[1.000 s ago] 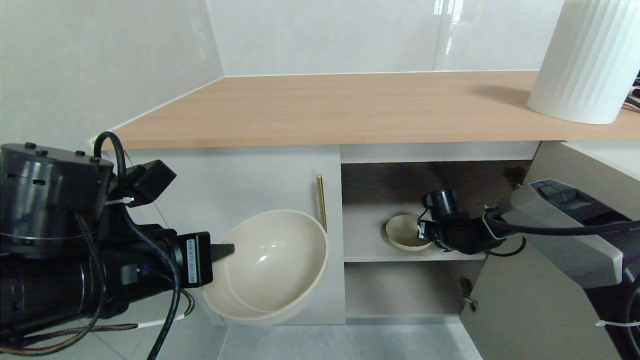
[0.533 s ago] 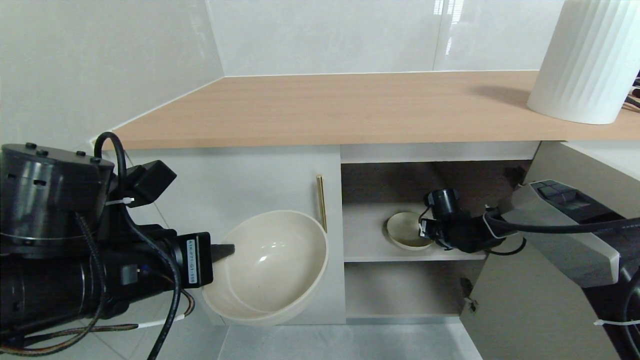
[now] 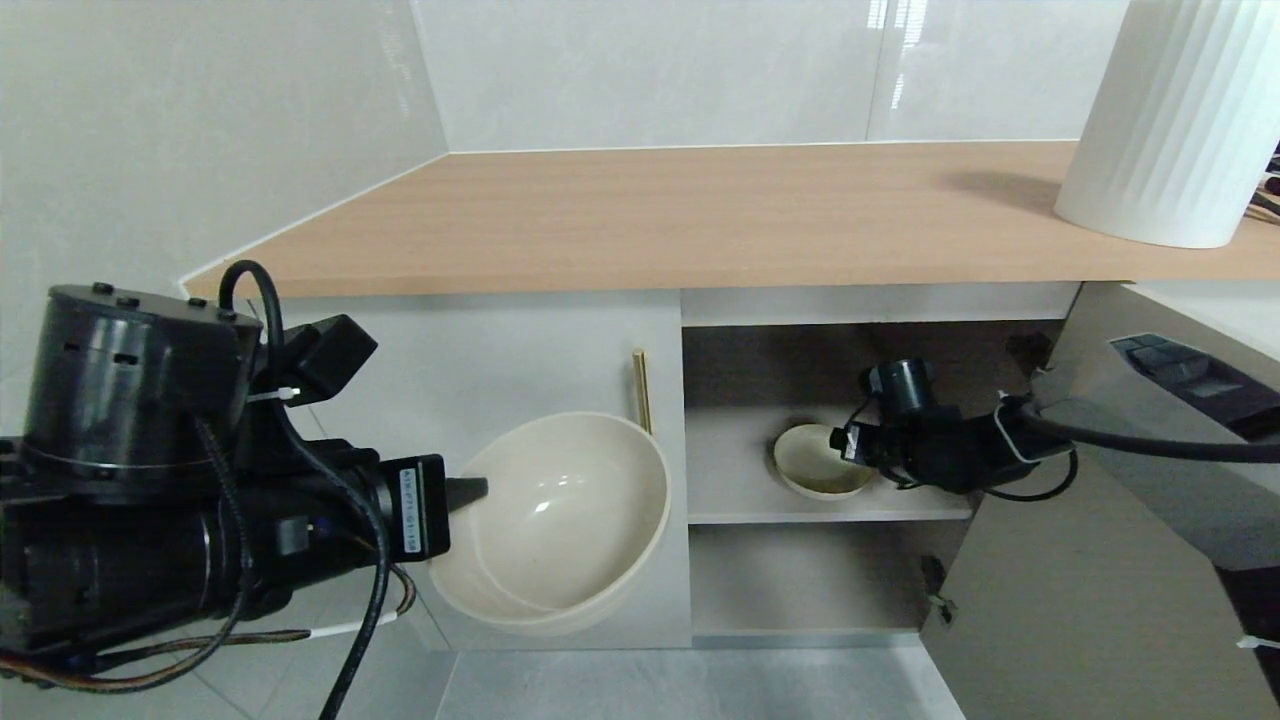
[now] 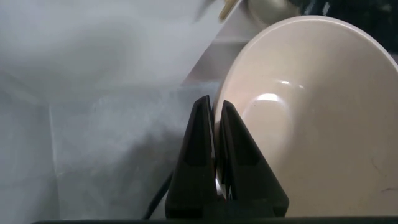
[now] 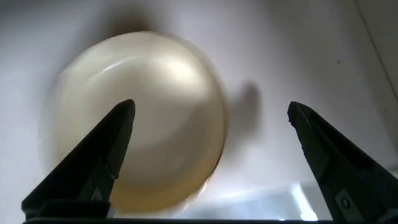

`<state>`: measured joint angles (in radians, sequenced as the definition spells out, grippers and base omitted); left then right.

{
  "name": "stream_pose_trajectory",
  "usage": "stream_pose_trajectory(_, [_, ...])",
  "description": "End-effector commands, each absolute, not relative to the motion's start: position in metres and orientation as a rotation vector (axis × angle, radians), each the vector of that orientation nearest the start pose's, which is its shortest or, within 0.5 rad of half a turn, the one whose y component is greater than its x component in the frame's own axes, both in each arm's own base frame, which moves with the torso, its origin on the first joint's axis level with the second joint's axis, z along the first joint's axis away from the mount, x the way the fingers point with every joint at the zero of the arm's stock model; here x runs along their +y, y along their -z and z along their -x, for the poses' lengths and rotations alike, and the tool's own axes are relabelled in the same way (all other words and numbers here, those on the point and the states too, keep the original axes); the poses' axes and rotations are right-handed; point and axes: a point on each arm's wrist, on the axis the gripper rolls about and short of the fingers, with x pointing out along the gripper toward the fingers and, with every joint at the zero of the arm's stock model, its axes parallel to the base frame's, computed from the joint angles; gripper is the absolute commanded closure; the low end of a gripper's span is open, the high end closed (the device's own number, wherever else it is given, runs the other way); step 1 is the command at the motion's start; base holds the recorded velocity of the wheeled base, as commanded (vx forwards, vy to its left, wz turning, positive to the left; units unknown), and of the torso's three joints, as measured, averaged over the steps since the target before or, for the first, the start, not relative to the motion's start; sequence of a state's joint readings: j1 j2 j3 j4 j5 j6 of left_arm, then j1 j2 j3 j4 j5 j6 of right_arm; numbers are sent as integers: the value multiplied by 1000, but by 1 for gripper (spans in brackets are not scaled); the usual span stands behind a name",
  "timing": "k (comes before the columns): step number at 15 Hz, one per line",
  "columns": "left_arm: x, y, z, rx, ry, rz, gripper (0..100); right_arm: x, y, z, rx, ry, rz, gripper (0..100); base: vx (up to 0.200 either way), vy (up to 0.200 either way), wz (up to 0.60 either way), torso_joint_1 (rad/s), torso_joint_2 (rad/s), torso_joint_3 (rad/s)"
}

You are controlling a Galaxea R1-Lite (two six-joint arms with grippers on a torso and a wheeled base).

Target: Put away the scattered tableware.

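Cupboard (image 3: 730,470): open on the robot's right half, with the door (image 3: 1060,600) swung out wide. Closed on the left half behind a door with a gold handle (image 3: 642,392). Seems ready to take tableware on its middle shelf.

Large bowl (image 3: 560,520): not yet put away. Hangs in the air in front of the closed left door, low and just beside the gold handle, well short of the open compartment. Round, so no real long axis. Tilted, with the mouth facing up and out from the cupboard toward the robot's head, and the base turned down toward the door. Probably the main work left: carry across to the opening, level out, set on the shelf.

Small bowl (image 3: 815,462): appears done. Rests on the middle shelf inside the open half, toward its left side, on its base with the mouth up. Again round, with no long axis to speak of.

Left gripper (image 3: 478,490): clamped on the large bowl's rim at the robot's left edge of it, one finger inside the wall and one outside, as seen in the left wrist view (image 4: 214,109).

Right gripper (image 3: 850,445): inside the cupboard, just beside the small bowl (image 5: 143,118). Fingers spread wide (image 5: 210,107), one over the inside of the bowl and one outside it, gripping nothing. Looks like a finished placement.
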<state>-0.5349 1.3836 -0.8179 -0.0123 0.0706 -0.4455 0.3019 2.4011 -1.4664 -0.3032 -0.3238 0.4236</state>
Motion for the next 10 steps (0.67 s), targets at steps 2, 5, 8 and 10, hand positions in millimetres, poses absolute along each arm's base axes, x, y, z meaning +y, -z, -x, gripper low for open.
stream_pose_trajectory(2, [-135, -181, -219, 663, 356, 163, 100, 144, -135, -372, 602, -97, -256, 0, 0, 0, 0, 0, 0, 0])
stream_pose_trajectory(5, [-159, -156, -233, 666, 409, 87, 100, 150, -191, -308, 636, -232, -227, 0, 0, 0, 0, 0, 0, 0])
stream_pose_trajectory(8, [-178, -134, -239, 677, 396, 54, 100, 156, -221, -262, 661, -316, -173, 0, 0, 0, 0, 0, 0, 0])
stream_pose_trajectory(10, [-194, -118, -239, 679, 379, 19, 100, 171, -224, -242, 691, -385, -138, 0, 0, 0, 0, 0, 0, 0])
